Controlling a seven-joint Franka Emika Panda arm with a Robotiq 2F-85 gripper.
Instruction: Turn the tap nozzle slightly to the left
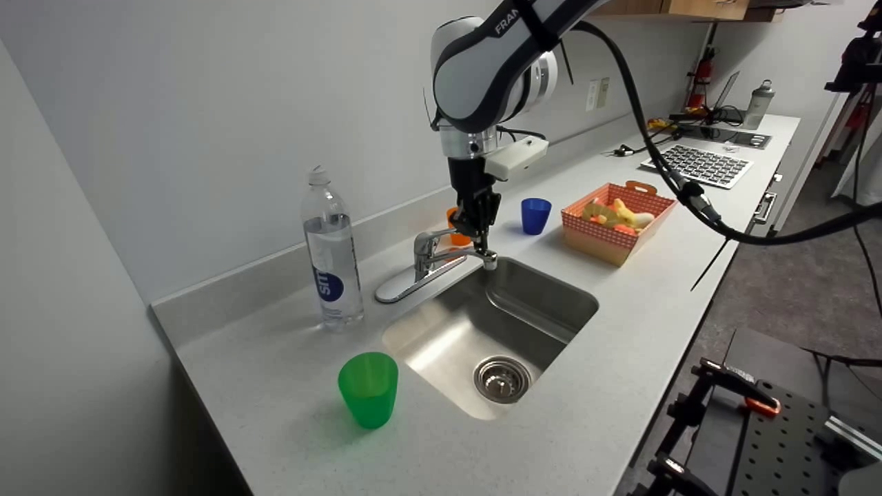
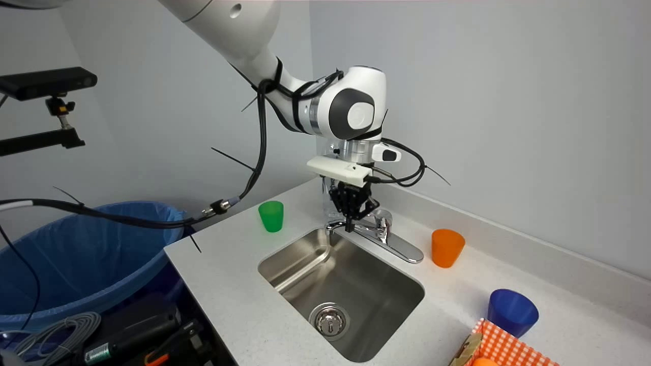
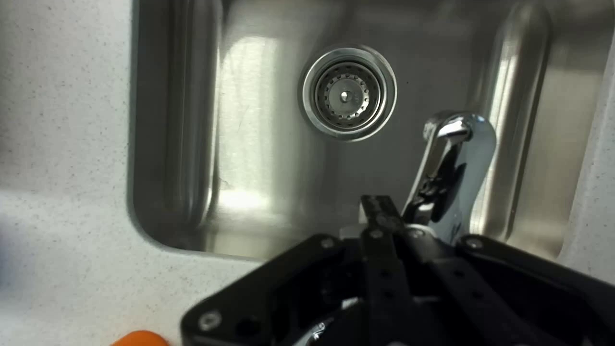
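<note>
The tap nozzle is a curved chrome spout (image 3: 473, 163) in the wrist view. It reaches out over the sink and shows in both exterior views (image 1: 488, 260) (image 2: 333, 225). The rest of the chrome faucet (image 1: 423, 256) stands behind it on a long base plate. My gripper (image 3: 380, 214) points down with its black fingers closed together and nothing visible between them. It also shows in both exterior views (image 1: 481, 242) (image 2: 349, 224). In the wrist view the fingertips are just left of the spout and partly cover its rear. I cannot tell whether they touch it.
The steel sink (image 1: 441, 358) lies below. A clear water bottle (image 1: 334, 269) and a green cup (image 1: 368, 390) stand on the near side. An orange cup (image 2: 447, 247), a blue cup (image 1: 535, 215) and a checkered basket (image 1: 599, 234) stand on the counter past the faucet.
</note>
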